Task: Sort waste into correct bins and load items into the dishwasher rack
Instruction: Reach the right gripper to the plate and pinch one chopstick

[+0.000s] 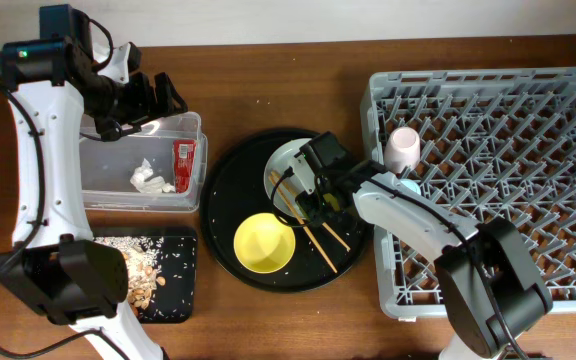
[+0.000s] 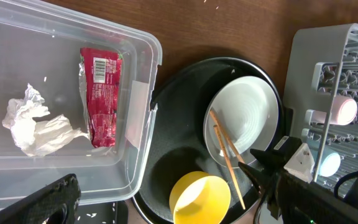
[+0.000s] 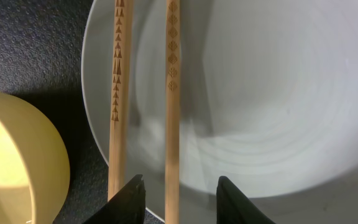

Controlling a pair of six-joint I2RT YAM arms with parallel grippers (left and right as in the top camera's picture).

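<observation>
The right gripper (image 3: 180,191), jaws apart at lower centre, straddles one of the chopsticks (image 3: 172,93) lying across the plate (image 3: 260,112), evidently aligned for a pinch. The left gripper (image 1: 158,97) hovers over the clear tub (image 1: 108,165), upper left; its jaws are open.

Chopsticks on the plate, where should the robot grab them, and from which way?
Probably across the middle of both chopsticks, coming straight down from above. They lie flat and nearly side by side on the plate, so jaws closing across them can pinch the pair. The open right gripper straddles only one stick; the other lies just outside it.
</observation>
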